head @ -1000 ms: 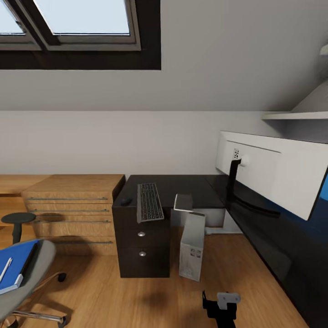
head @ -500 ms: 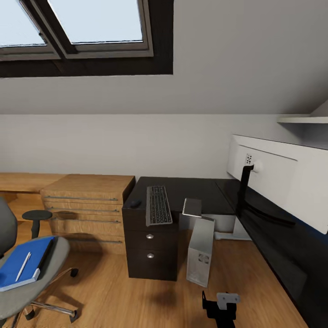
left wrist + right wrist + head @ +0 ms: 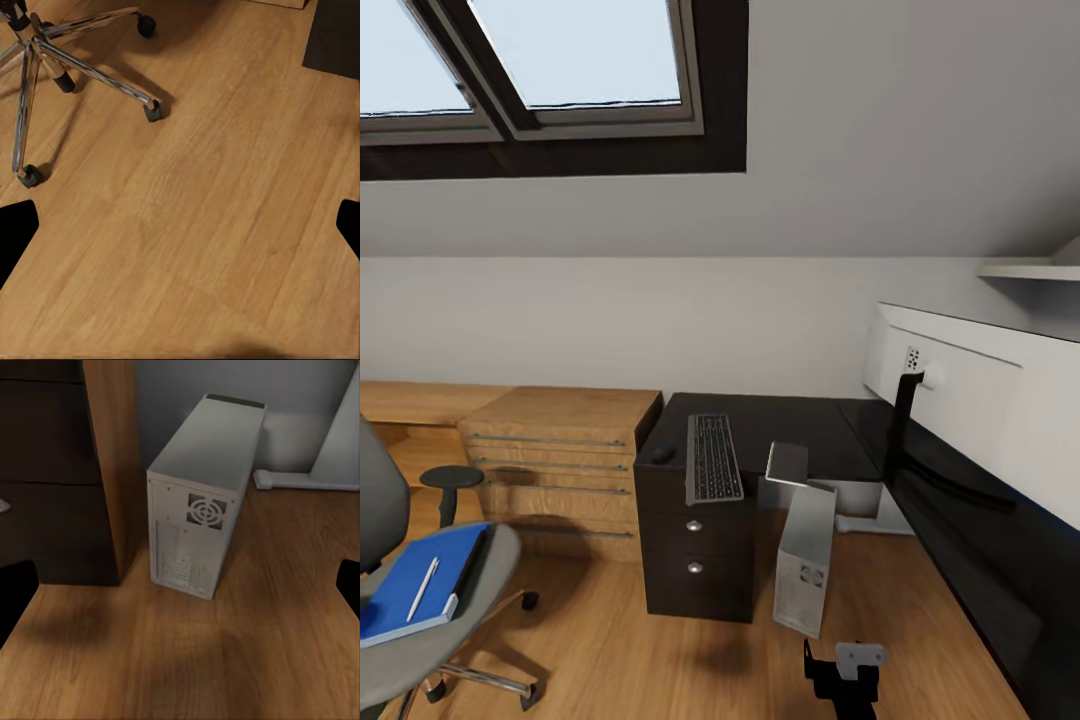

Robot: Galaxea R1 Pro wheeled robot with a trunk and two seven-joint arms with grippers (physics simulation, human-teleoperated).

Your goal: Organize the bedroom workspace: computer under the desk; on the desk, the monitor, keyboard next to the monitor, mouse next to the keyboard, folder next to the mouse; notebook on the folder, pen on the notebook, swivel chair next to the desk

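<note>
Robot faces the black worktop, folder stack waiting on the chair

Head view: the folder [image 3: 415,590] lies flat on the seat of the swivel chair [image 3: 435,625], bright blue with the white pen [image 3: 423,588] on it; likely light and stiff, best pinched at an overhanging edge, while the pen looks prone to roll; keyboard [image 3: 713,458] and mouse [image 3: 663,453] sit on the desk [image 3: 785,425], a worktop of glossy black, monitor [image 3: 985,395] on its right wing, computer [image 3: 806,560] upright on the floor at the drawers. Left wrist view: chrome chair legs and casters over wood floor [image 3: 210,225]; left gripper fingertips sit far apart at the frame edges, wide and empty. Right wrist view: the grey-white tower looks boxy and heavy, better pushed than lifted; right gripper equally wide, holding nothing.
</note>
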